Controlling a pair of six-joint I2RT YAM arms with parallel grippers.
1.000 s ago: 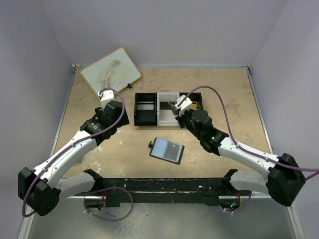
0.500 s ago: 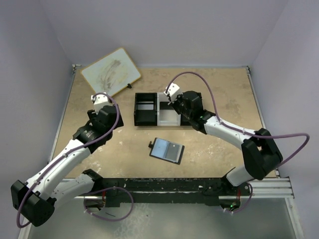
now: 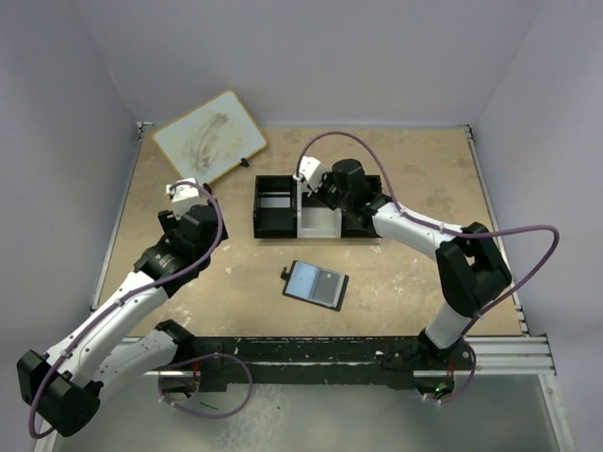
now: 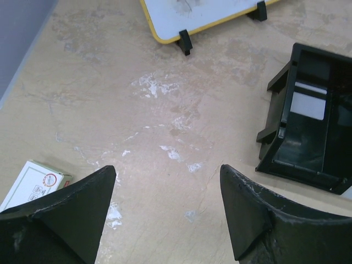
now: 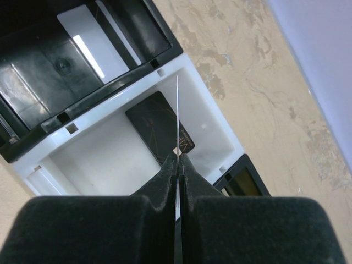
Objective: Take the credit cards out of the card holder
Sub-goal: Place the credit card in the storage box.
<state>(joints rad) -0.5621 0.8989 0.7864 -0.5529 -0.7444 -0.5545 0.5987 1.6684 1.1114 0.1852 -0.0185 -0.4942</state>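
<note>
White-and-red box [image 4: 33,187] at the far left is one of the things near the left gripper [image 4: 168,170]. Its jaws stand wide apart with nothing between them, so little can go wrong on that side. Further right, the card holder [image 3: 316,283] lies opened flat on the table [image 3: 443,160], near the arms' bases and touched by neither arm. Whether any card is left in it I cannot tell.

The risk sits at the right. The right gripper [image 5: 177,157] is pinched tight on 1 thin credit card [image 5: 177,110], held edge-on above the white middle compartment of the tray [image 5: 99,165], where a dark card [image 5: 159,127] already lies. So slim a hold could let the card swivel, and on release it may strike a divider and tip into a neighbouring compartment. A pale card [image 4: 307,104] rests in the black left compartment.

The left arm reaches forward, its wrist angled down at the tabletop. The right arm stretches in toward the centre, its wrist looking steeply down into the tray.
</note>
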